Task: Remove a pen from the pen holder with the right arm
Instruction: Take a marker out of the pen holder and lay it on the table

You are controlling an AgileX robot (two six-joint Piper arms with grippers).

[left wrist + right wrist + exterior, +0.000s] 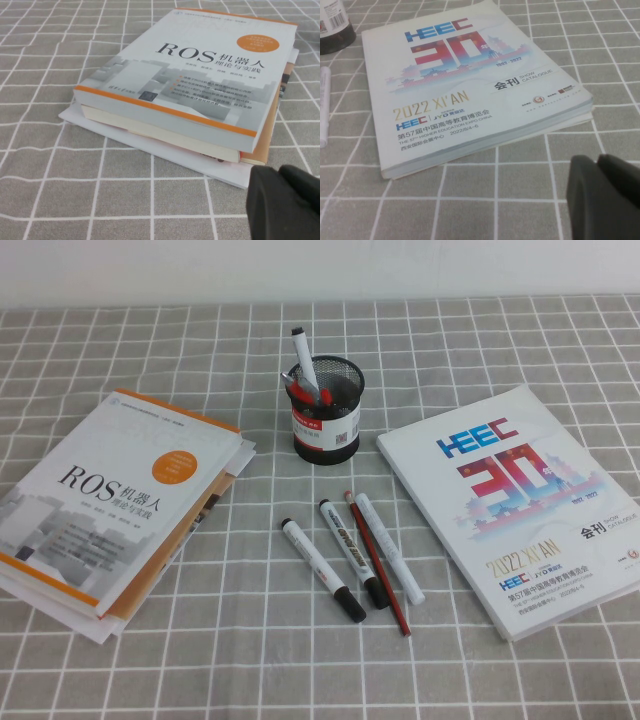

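A black mesh pen holder (326, 412) stands at the middle of the checked cloth, and its base (335, 35) also shows in the right wrist view. A white marker (303, 355) sticks up out of it, with red pens (305, 392) lower inside. My right gripper (598, 161) hovers shut and empty over the cloth near the front corner of the HEEC catalogue (465, 75), well away from the holder. My left gripper (280, 172) is shut and empty in front of the ROS book stack (190, 75). Neither arm shows in the high view.
In front of the holder lie two black-capped white markers (322, 569) (353, 552), a red pencil (379, 564) and a white pen (389, 548). The ROS book stack (120, 490) lies on the left, the catalogue (520, 500) on the right.
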